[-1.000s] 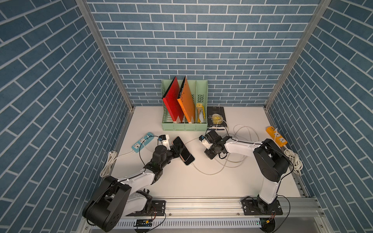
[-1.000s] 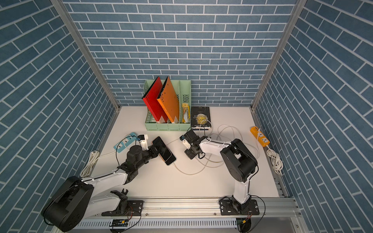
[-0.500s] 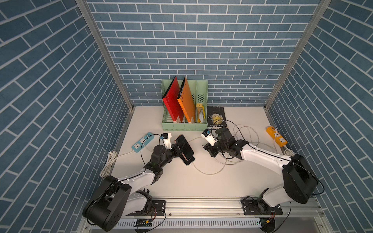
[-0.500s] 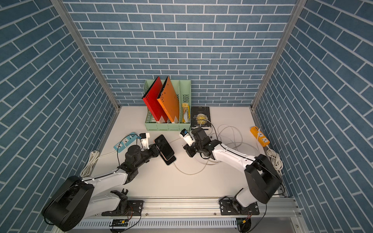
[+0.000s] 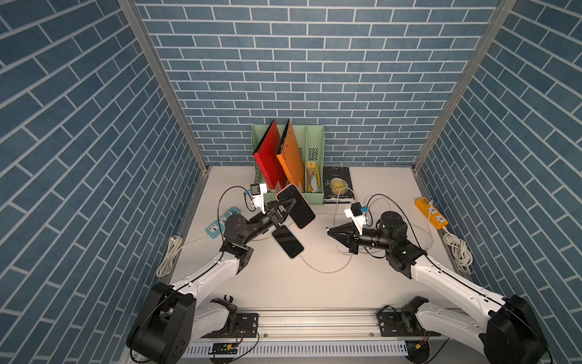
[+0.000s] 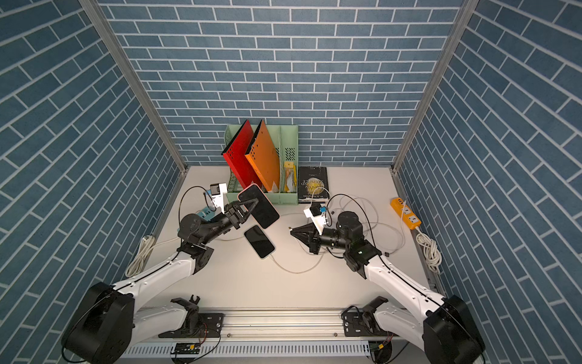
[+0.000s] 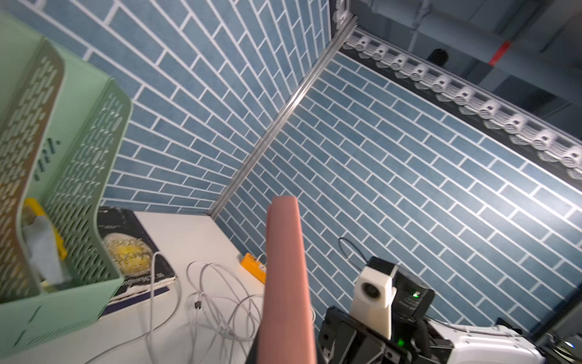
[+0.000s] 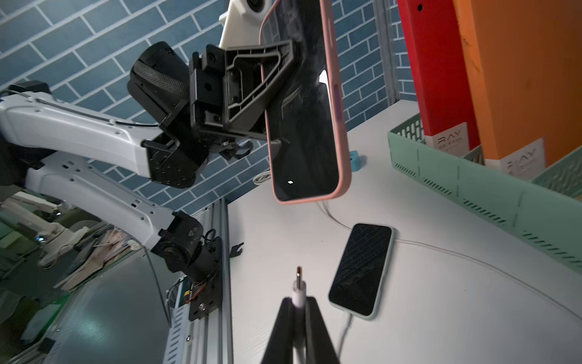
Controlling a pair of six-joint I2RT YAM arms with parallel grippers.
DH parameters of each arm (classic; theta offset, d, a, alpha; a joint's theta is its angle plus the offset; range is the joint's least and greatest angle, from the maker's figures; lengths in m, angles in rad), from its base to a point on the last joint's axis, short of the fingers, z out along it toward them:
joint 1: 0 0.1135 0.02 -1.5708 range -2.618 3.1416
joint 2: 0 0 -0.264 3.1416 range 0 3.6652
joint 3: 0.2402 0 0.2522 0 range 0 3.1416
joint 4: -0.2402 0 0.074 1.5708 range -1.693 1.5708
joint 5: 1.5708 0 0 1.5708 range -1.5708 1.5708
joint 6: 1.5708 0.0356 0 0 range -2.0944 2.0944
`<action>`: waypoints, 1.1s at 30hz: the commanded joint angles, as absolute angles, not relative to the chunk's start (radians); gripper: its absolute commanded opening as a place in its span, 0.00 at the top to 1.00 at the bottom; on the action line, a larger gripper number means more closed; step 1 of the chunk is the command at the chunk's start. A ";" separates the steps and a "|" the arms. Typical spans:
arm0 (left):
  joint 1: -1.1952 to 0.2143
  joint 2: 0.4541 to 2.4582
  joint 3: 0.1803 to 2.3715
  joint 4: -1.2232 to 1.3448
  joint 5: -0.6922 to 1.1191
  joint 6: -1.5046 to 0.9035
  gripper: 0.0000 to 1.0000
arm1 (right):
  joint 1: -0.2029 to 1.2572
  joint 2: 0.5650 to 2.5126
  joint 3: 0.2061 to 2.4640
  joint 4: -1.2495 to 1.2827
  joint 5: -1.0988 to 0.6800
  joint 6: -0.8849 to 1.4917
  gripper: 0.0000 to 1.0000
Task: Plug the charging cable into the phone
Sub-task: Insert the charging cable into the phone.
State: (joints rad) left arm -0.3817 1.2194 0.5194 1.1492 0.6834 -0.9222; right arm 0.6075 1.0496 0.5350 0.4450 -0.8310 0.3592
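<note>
A phone [image 5: 296, 206] in a pink case hangs in the air in front of the green holder, screen dark, with my left gripper [image 5: 285, 205] shut on it. It also shows in the other top view as the phone [image 6: 258, 206], and its pink edge [image 7: 286, 283] stands upright in the lower middle of the left wrist view. My right gripper [image 5: 329, 231] is shut on the charging cable's white plug [image 8: 298, 279], whose metal tip points left toward the raised phone [image 8: 302, 126], with a gap between them. The right gripper [image 8: 299, 304] pinches the plug's sleeve.
A second phone [image 5: 287, 242] lies flat on the table with a white cable [image 5: 327, 271] plugged in. Behind stand a green file holder [image 5: 315, 148] with red and orange folders and a black book [image 5: 337, 182]. An orange power strip [image 5: 431, 217] and a blue power strip [image 5: 220, 222] lie at the sides, with loose cables [image 5: 458, 252].
My left gripper has lifted the pink phone up and back, off the other phone. The right arm has swung out and risen, its gripper now pointing the plug left toward the raised phone.
</note>
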 commanded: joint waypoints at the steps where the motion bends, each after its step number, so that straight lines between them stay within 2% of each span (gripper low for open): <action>1: -0.364 1.313 0.538 1.498 0.802 -1.113 1.00 | 0.608 1.034 0.483 0.686 -0.971 0.542 1.00; 5: -0.362 1.511 0.548 1.863 0.843 -1.366 1.00 | 0.607 1.070 0.474 0.690 -0.994 0.566 1.00; 13: -0.360 1.597 0.543 1.868 0.868 -1.401 1.00 | 0.607 1.162 0.482 0.763 -1.023 0.621 1.00; 19: -0.360 1.593 0.539 1.868 0.879 -1.417 1.00 | 0.607 1.270 0.456 1.014 -1.084 0.788 1.00; 33: -0.360 1.608 0.544 1.868 0.881 -1.430 1.00 | 0.608 1.387 0.464 1.059 -1.098 0.795 1.00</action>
